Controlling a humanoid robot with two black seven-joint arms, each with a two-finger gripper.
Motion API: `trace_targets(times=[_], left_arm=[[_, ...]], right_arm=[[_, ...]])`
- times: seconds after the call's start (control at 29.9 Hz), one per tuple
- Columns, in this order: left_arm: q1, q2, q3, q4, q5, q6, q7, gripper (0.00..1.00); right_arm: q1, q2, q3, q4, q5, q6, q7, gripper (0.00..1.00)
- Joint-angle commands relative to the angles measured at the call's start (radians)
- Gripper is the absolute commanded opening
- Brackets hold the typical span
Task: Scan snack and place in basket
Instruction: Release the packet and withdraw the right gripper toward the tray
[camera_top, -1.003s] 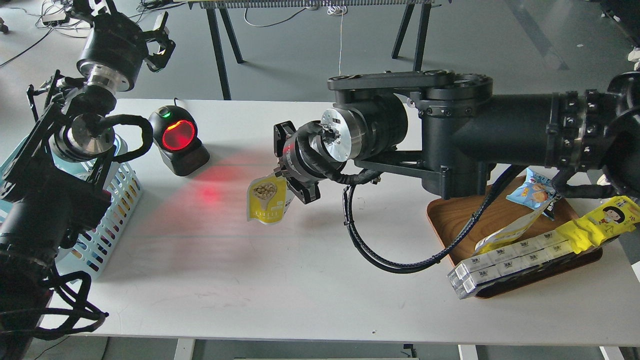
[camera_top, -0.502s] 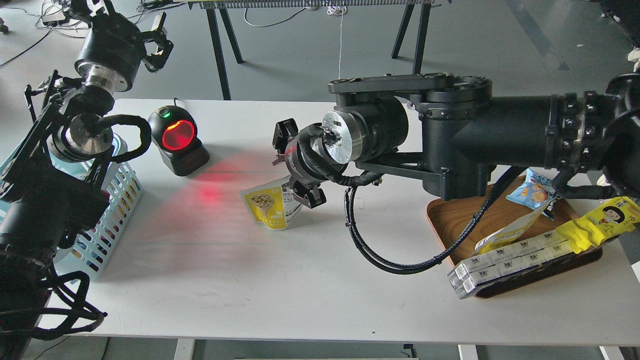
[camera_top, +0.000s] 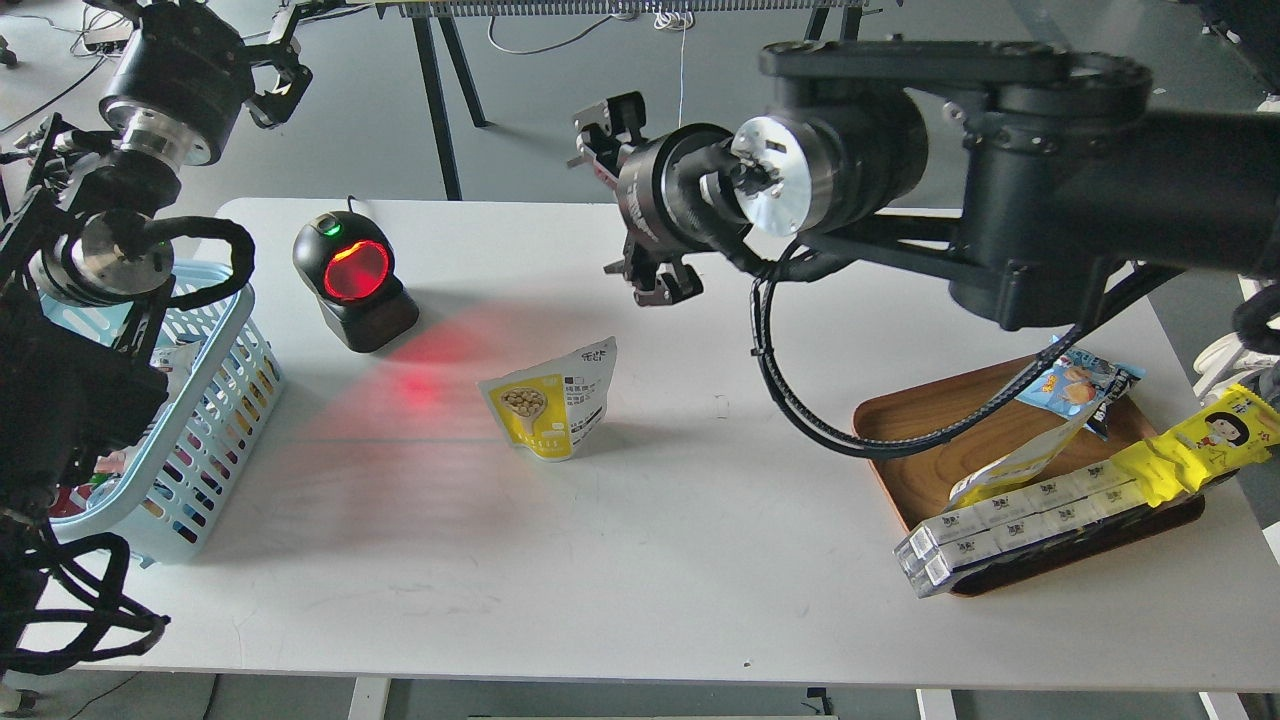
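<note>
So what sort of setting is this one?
Probably a lab mock-up of a shop checkout: a red-lit barcode scanner on a white table, a tray of packaged snacks, bare grey floor with trailing cables behind.

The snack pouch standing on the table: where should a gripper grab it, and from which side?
Probably by its top edge, coming from above. The pouch stands upright on its base on the table, leaning a little, so the thin flat top sticks up free. Fingers closing across its front and back would pinch it; nothing crowds it.
</note>
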Motion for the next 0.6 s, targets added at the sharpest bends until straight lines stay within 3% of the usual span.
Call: trace_targets(times=[0.0,0.07,0.2,0.37,0.57], left_arm=[[-0.005,0.101,0.039,-0.133,0.001,0.001,0.029,1.0],[-0.002,0.192,0.092,-0.236,0.001,0.012,0.03,1.0],[-0.011,0.377,0.235,-0.324,0.008,0.018,0.029,1.0],[-0.015,0.559,0.306,-0.474,0.073,-0.003,0.029,1.0],[-0.005,0.766,0.323,-0.69,0.262,-0.055,0.026,1.0]], right_arm=[[-0.013,-0.141,0.075,0.011,0.003,0.0,0.021,0.92],[-0.041,-0.22,0.118,0.008,0.003,0.036,0.027,0.92],[-0.133,-0.375,0.223,-0.014,0.002,0.148,0.067,0.92],[-0.337,-0.517,0.441,-0.064,0.006,0.295,0.078,0.92],[-0.675,-0.552,0.777,-0.167,0.006,0.534,0.115,0.92]])
